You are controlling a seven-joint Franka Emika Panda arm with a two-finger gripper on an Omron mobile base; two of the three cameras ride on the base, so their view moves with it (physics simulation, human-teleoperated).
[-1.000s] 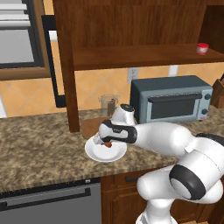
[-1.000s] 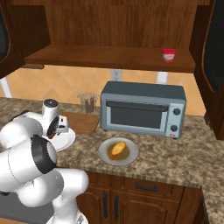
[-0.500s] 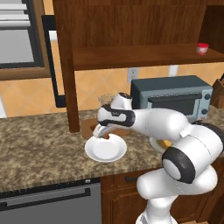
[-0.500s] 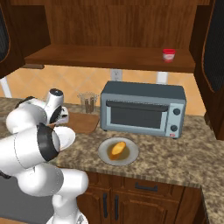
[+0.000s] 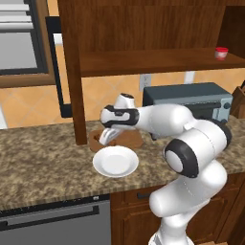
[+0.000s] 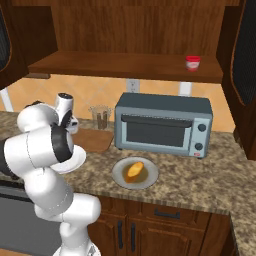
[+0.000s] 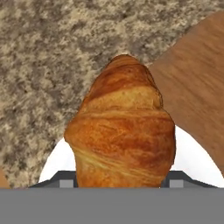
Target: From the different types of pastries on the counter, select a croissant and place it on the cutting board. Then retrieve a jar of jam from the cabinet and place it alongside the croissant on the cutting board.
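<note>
Since a second ago the hand [image 5: 106, 138] has lifted the oblong orange-brown croissant [image 7: 122, 131] off the round white plate [image 5: 115, 161] and swung it left over the near edge of the reddish-brown wooden cutting board [image 6: 95, 140]; its fingers hold the croissant between them. The speckled granite surface [image 5: 43, 162] carries a grey toaster oven [image 6: 162, 125] and a second plate with a yellow-orange pastry [image 6: 134, 171]. The small red-lidded jam jar [image 6: 193, 63] stands on the dark cabinet shelf [image 6: 125, 67]
</note>
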